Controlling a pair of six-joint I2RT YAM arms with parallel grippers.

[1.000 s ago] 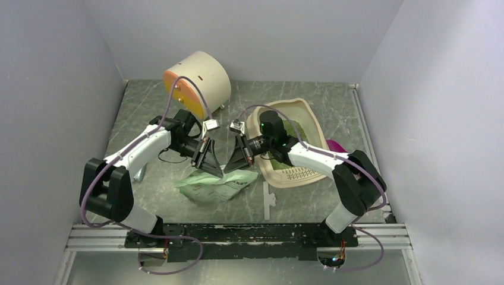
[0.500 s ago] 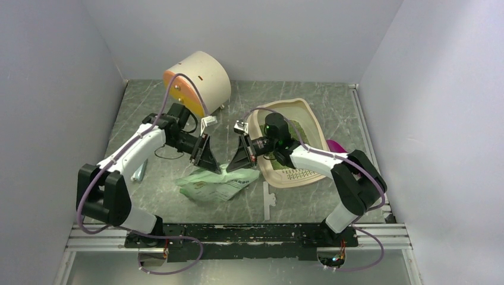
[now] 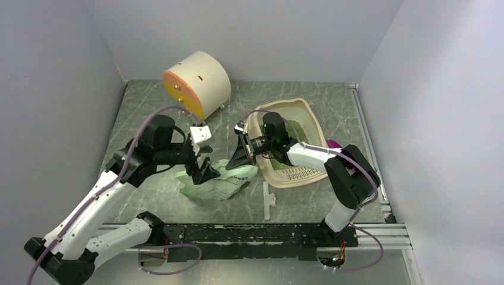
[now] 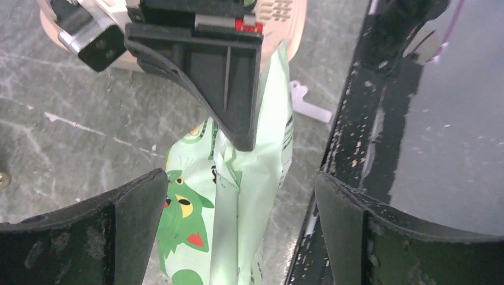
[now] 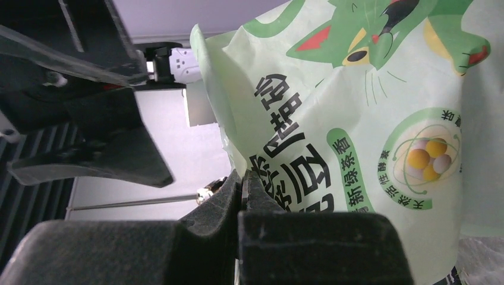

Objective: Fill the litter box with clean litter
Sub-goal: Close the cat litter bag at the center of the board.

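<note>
Litter box (image 3: 297, 175) sits right of centre on the desk (image 3: 148, 107), with green clean litter (image 3: 295, 127) spread inside. Just left of it, my right tool (image 5: 242, 189) is pinched together on the top edge of the light-green printed bag (image 5: 356, 119). My left tool (image 4: 238, 178) is spread wide, its fingers standing either side of the bag without clamping it.

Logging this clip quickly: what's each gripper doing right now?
Left gripper: open, gripping nothing.
Right gripper: shut on the green bag.
</note>
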